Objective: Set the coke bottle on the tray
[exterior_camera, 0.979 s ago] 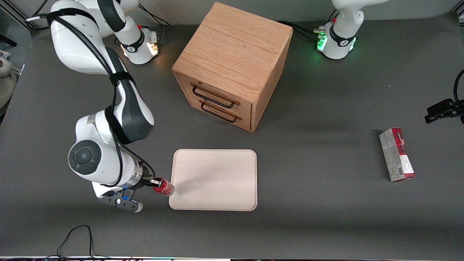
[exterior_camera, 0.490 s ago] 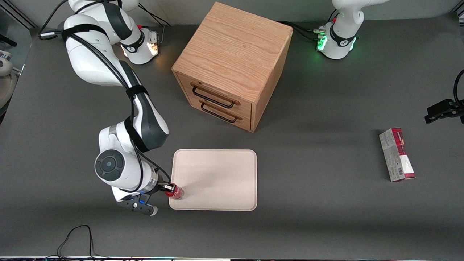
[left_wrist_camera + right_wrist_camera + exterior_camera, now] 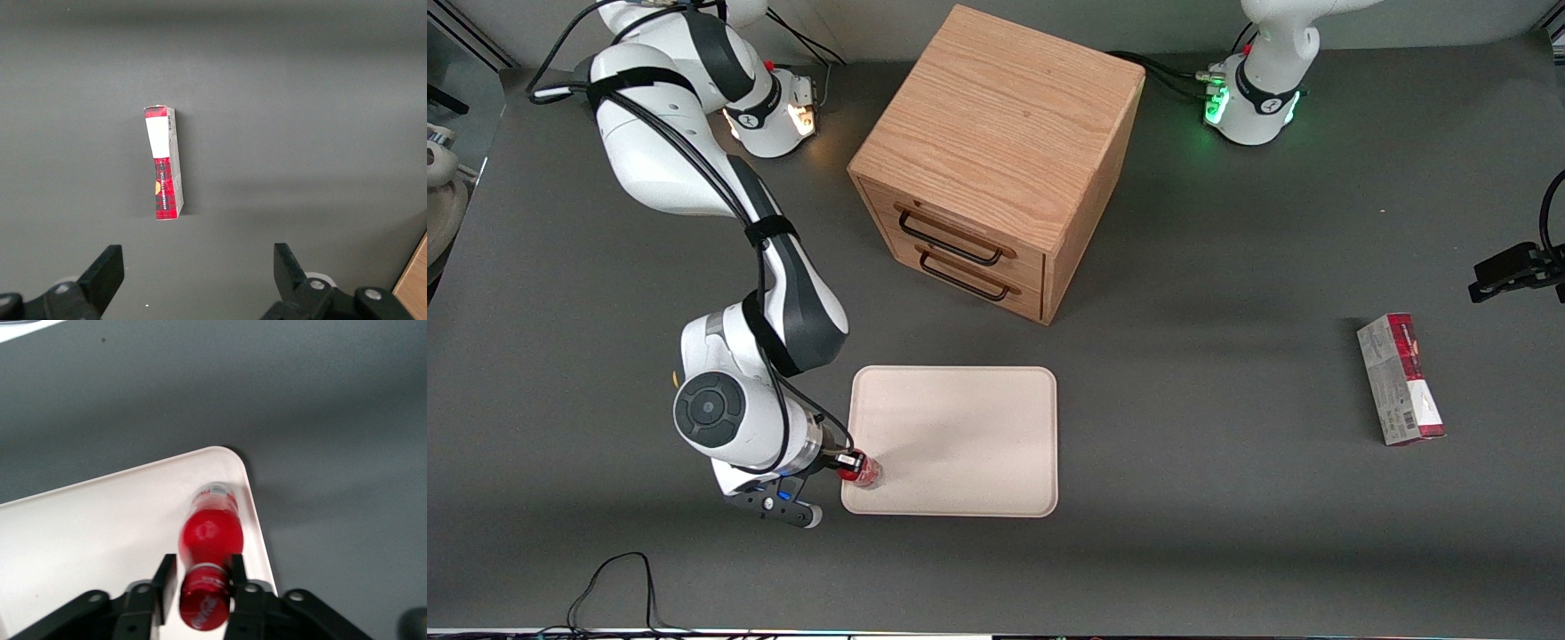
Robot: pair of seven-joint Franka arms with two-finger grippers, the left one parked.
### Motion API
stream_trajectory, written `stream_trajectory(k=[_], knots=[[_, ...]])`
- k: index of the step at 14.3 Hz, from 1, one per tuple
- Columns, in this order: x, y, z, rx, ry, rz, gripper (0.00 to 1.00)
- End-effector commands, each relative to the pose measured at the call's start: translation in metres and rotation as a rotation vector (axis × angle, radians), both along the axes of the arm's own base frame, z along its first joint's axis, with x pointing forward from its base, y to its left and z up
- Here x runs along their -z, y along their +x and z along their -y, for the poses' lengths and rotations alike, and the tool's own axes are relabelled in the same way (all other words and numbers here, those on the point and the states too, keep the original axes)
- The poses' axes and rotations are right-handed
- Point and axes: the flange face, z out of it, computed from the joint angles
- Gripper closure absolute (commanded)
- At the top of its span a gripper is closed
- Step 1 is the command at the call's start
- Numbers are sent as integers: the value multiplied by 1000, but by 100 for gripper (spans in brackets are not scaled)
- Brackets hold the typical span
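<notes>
The coke bottle (image 3: 860,469) is small and shiny red with a red cap. It shows cap-first in the right wrist view (image 3: 212,537), its clear base down over the tray's corner. The tray (image 3: 960,418) is flat, cream-white and rectangular, and lies in front of the drawer cabinet; it also shows in the right wrist view (image 3: 100,520). My right gripper (image 3: 843,462) is at the tray corner nearest the front camera on the working arm's side. In the right wrist view the gripper (image 3: 203,570) is opening around the bottle's neck.
A wooden two-drawer cabinet (image 3: 996,160) stands farther from the front camera than the tray. A red-and-grey carton (image 3: 1400,380) lies toward the parked arm's end of the table; it also shows in the left wrist view (image 3: 165,163). A black cable (image 3: 618,578) loops near the table's front edge.
My right gripper has lowered the coke bottle over the tray's near corner. The bottle now stands more upright. The last half second's motion is small.
</notes>
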Motion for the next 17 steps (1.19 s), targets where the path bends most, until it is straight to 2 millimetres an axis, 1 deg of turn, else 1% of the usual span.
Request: stream_trajectory(k=[1,2,5,7,8,9,10,12,13,14,15,17], knots=[[-6,2,-10,11,-7,28,0],[-6,2,-10,11,-7,28,0],[-19,2,-4,15,-10,36,0],[-36,1,4,17,-14,24,0],[-48,-3,11,16,-26,1,0],[-65,-7,29,4,-35,-30,0],[-74,-14,43,-34,-44,-80,0],[-100,-36,79,-117,-53,-136,0],[-109,-51,99,-151,-54,-154,0],[-117,-67,126,-192,-51,-170,0],[-127,-86,146,-251,-45,-181,0],[-144,-123,188,-306,-37,-181,0]])
